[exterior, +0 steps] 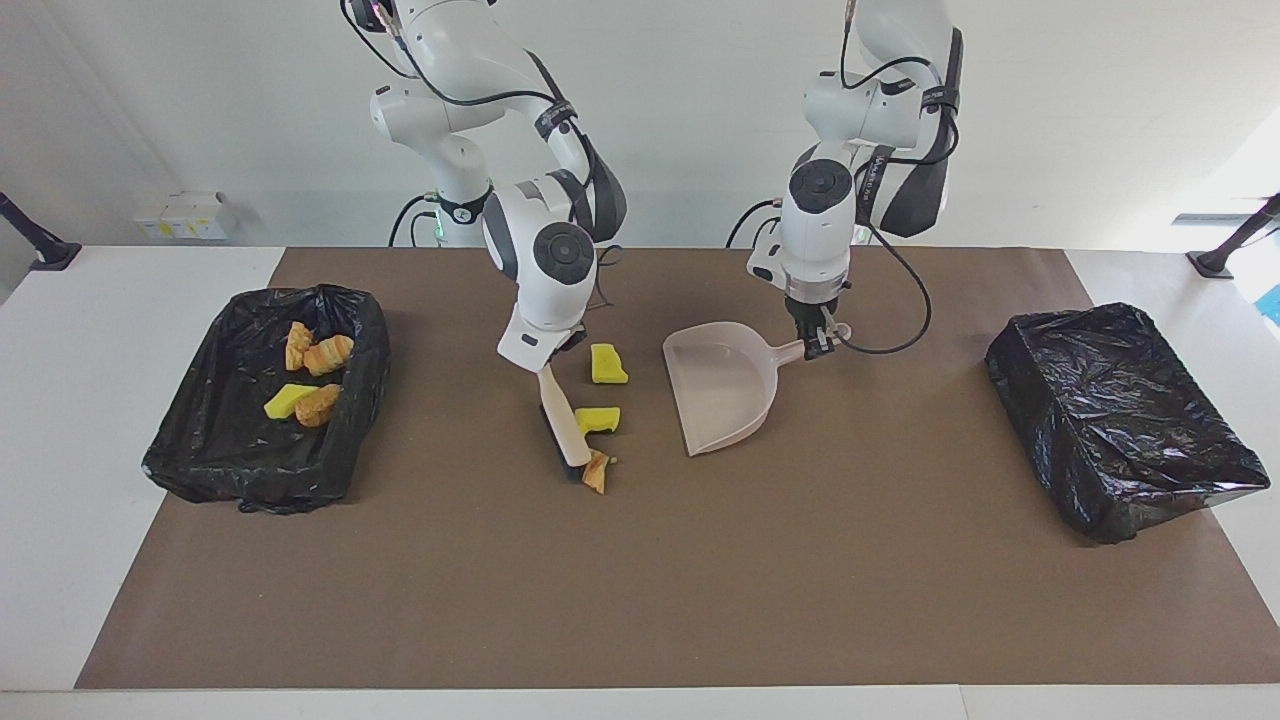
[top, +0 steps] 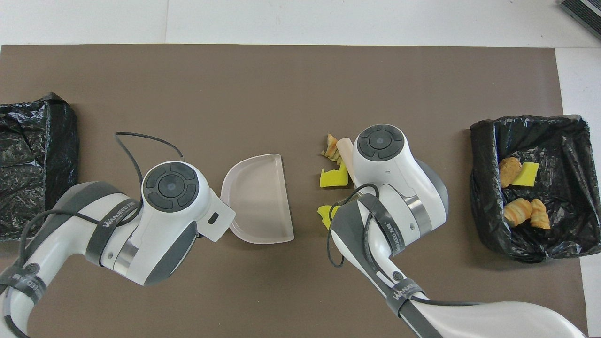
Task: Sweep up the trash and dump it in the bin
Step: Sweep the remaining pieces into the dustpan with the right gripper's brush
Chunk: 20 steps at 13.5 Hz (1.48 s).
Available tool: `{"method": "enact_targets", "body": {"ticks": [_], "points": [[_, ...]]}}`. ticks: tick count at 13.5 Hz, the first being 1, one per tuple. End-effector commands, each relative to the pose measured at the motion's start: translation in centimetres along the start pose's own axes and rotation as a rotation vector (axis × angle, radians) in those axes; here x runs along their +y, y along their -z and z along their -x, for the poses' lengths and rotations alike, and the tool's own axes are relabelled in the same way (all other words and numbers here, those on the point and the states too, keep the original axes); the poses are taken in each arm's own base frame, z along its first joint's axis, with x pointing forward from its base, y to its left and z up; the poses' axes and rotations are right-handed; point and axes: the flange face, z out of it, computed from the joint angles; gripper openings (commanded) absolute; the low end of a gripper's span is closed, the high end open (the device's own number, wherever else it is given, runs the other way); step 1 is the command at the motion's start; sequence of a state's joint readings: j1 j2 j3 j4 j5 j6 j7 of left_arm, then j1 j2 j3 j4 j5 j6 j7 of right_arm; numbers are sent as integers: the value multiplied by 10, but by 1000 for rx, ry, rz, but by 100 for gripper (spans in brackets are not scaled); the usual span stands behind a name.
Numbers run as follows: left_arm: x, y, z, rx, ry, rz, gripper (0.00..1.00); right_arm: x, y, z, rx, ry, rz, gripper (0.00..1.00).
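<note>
My right gripper (exterior: 548,362) is shut on the handle of a beige brush (exterior: 562,428) that slants down to the mat. Its black bristles touch two pieces of trash, a yellow sponge chunk (exterior: 598,420) (top: 332,178) and a tan crumbly piece (exterior: 597,472) (top: 331,146). Another yellow chunk (exterior: 608,364) (top: 325,215) lies nearer to the robots. My left gripper (exterior: 818,343) is shut on the handle of the beige dustpan (exterior: 722,395) (top: 257,202). The empty pan rests on the mat with its mouth facing the scraps. In the overhead view both grippers are hidden under their wrists.
A black-lined bin (exterior: 365,385) (top: 483,197) at the right arm's end holds several scraps (exterior: 320,355). At the left arm's end sits a second black-bagged bin (exterior: 1120,420) (top: 28,159). A brown mat (exterior: 640,580) covers the table.
</note>
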<state>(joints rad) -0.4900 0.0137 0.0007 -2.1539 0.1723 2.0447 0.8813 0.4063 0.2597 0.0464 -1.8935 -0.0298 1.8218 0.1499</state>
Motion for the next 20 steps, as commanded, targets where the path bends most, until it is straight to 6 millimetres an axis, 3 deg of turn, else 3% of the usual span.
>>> {"method": "enact_targets", "body": {"ticks": [1, 4, 6, 7, 9, 10, 11, 12, 13, 14, 15, 16, 17, 19, 20], "points": [[9, -6, 8, 9, 15, -30, 0, -27, 3, 11, -19, -40, -142, 0], [2, -14, 14, 34, 42, -40, 0, -62, 12, 11, -9, -80, -400, 0], [0, -22, 12, 48, 41, -34, 0, -101, 20, 23, -26, -71, -475, 0], [0, -22, 11, 59, 41, -37, 0, -104, 24, 23, -32, -91, -519, 0], [-2, -26, 13, 97, 52, -54, 0, -103, 50, 31, -8, -110, -547, 0], [-4, -28, 15, 109, 42, -65, 0, -94, 73, 44, 1, -159, -554, 0], [-9, -29, 21, 121, 39, -57, 0, -82, 90, 64, -25, -191, -527, 0], [-12, -30, 26, 136, 21, -38, 0, -54, 96, 76, -47, -223, -424, 0], [-14, -26, 27, 138, -5, -40, 0, -39, 87, 88, -51, -254, -251, 0], [-15, -21, 33, 135, -18, -37, 0, -25, 65, 105, -52, -266, -145, 0], [-12, -15, 32, 114, -36, -10, 0, -9, 37, 118, -53, -269, -109, 0], [-3, -10, 30, 91, -56, 21, 0, -4, 10, 123, -58, -279, -104, 0], [8, -7, 23, 82, -74, 28, 0, -8, -12, 120, -72, -310, -96, 0], [26, -11, 17, 76, -85, 31, 0, -22, -33, 107, -79, -326, -123, 0], [33, -11, 14, 71, -87, 33, 0, -43, -40, 102, -80, -316, -179, 0]]}}
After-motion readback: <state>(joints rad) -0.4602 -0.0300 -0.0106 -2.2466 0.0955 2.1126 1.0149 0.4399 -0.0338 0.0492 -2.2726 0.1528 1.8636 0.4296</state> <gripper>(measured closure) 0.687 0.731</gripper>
